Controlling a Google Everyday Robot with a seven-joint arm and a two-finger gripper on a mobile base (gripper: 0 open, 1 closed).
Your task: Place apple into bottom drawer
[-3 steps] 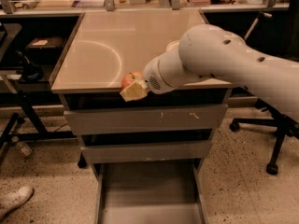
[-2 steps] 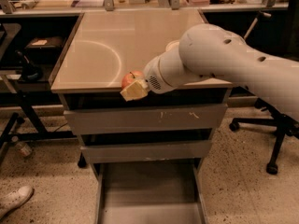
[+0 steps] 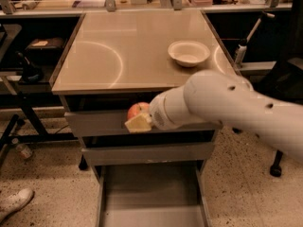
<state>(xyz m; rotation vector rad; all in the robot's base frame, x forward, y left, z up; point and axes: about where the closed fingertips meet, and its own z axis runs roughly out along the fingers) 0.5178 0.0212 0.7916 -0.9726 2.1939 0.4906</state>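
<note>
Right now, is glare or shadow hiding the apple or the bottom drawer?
Camera view: warm glare arcs sit on the tabletop only; the apple, held by the gripper before the top drawer, is clearly lit; the bottom drawer lies in dim shade, floor visible.

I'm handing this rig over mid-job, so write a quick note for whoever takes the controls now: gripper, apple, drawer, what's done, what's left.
The gripper is shut on the apple, holding it in the air in front of the top drawer, just below the table edge.
The bottom drawer is pulled open, below the gripper.
Done: apple grasped, drawer open.
Left: lower the apple into the bottom drawer and release.
The white bowl on the table is not involved.
</note>
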